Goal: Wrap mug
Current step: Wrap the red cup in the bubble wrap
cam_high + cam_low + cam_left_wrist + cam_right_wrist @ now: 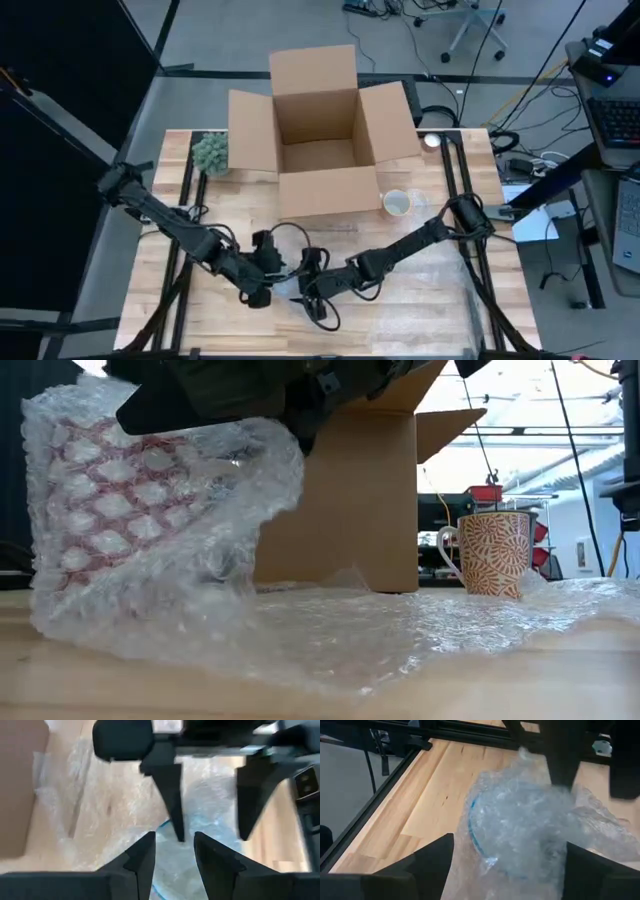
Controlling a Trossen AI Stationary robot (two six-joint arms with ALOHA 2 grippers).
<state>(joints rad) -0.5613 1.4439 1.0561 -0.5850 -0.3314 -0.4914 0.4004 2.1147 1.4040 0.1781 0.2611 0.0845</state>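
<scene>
Mug (110, 510), red-and-white patterned, is already swathed in bubble wrap (330, 630); landmark for all positions below is the cardboard box (322, 130).

High view: box stands open at the far middle of the tabletop (450, 300). Both arms converge on the near side of the box, over the clear sheet. Left pincer (262, 280) and right pincer (308, 285) sit close together there; finger gaps not resolvable from this height. A small green plant (211, 152) stands at the box's left flap. A pale round item, possibly a second mug seen from above, sits just beside the box's right front corner.

Low view: the bundled mug is in front of the box, under dark arm parts. A second patterned mug (490, 552) stands bare on the sheet's far edge, right of the box.

Left wrist view: left pincer fingers narrowly parted above the wrap, nothing visibly pinched. The other arm's fingers hang opposite.

Right wrist view: right pincer wide open, straddling the wrapped bundle without clamping it.

Progress, judged: first fold over the mug done; loose trailing sheet remains to be rolled and tucked.
</scene>
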